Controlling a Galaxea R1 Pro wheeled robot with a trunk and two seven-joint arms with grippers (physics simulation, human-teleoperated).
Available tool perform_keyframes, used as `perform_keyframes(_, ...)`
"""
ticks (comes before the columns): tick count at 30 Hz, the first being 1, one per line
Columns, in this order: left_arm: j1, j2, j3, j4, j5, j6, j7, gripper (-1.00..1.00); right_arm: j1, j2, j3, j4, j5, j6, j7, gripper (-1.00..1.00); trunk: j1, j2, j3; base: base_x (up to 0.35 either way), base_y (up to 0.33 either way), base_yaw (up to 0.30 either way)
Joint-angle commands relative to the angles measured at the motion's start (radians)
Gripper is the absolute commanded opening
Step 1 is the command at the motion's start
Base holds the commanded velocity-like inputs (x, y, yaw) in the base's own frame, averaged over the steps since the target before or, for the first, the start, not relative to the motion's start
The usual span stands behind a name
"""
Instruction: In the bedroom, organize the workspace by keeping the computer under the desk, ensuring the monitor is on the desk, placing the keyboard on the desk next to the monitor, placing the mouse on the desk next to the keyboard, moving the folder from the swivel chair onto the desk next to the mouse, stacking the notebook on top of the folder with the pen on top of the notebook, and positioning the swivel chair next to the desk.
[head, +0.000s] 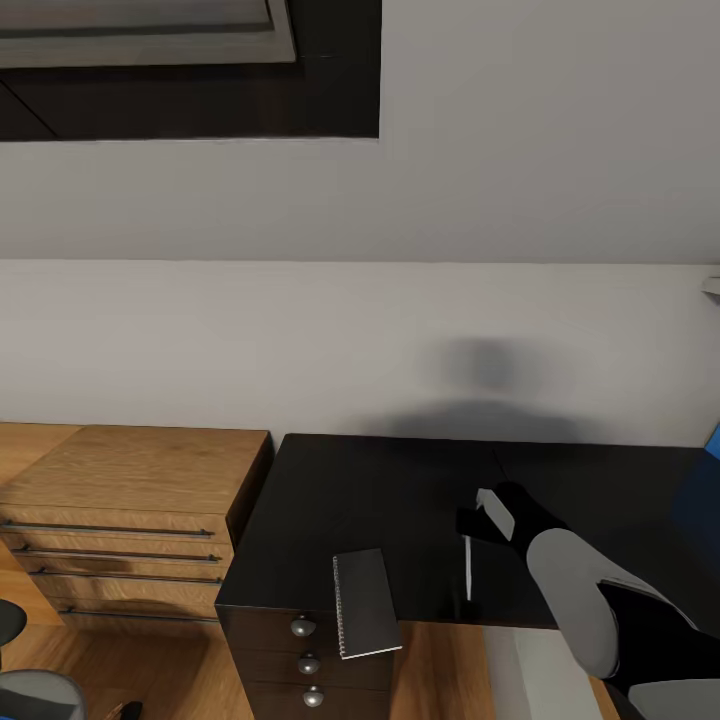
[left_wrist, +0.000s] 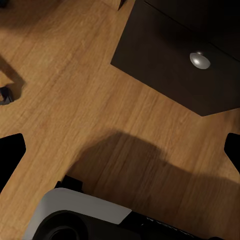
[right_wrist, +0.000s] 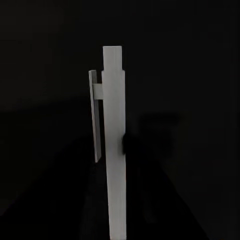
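The black desk (head: 400, 490) runs along the wall. The dark grey notebook (head: 365, 603) lies at the desk's front edge above the drawers, part of it hanging over. The whitish pen (head: 467, 568) is held above the desk to the notebook's right, and the right wrist view shows the pen (right_wrist: 113, 150) close up against the dark top. My right gripper (head: 484, 520) holds the pen; its fingers are lost in the dark. A strip of the monitor's blue screen (head: 708, 490) shows on the desk at the far right. My left gripper (left_wrist: 120, 150) hangs open over the floor.
A low wooden chest of drawers (head: 120, 500) stands against the desk's left end. Black desk drawers with silver knobs (head: 303, 627) sit under the notebook, and one knob (left_wrist: 200, 60) is in the left wrist view. Wooden floor (left_wrist: 75, 75) lies in front.
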Motion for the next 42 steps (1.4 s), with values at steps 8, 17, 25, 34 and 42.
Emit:
perform_keyframes(8,-0.001,0.001,-0.008,0.001,0.011,-0.004,-0.003,1.0,-0.001,-0.005,-0.005,-0.001,-0.003,0.015,0.0,-1.0,0.0,-0.001,-0.001,0.001,0.0,0.0)
perform_keyframes(17,-0.001,0.002,-0.008,0.0,0.009,-0.005,-0.003,1.0,-0.001,-0.005,-0.005,-0.001,-0.003,0.015,0.0,-1.0,0.0,-0.001,-0.001,0.074,0.0,0.0)
perform_keyframes(25,-0.001,0.002,-0.005,-0.005,0.011,-0.006,-0.002,1.0,-0.001,-0.005,-0.005,0.0,-0.003,0.015,0.0,-1.0,0.0,-0.001,-0.001,0.015,0.0,0.0)
perform_keyframes(34,-0.001,0.001,-0.004,-0.006,0.013,-0.021,0.0,1.0,-0.001,-0.005,-0.005,0.001,-0.003,0.014,-0.001,-1.0,0.035,-0.064,-0.03,0.002,0.0,0.0)
perform_keyframes(42,-0.001,0.0,-0.004,-0.007,0.014,-0.042,0.001,1.0,-0.001,-0.005,-0.005,0.001,-0.003,0.009,-0.001,-1.0,0.065,-0.12,-0.055,0.0,0.0,0.0)
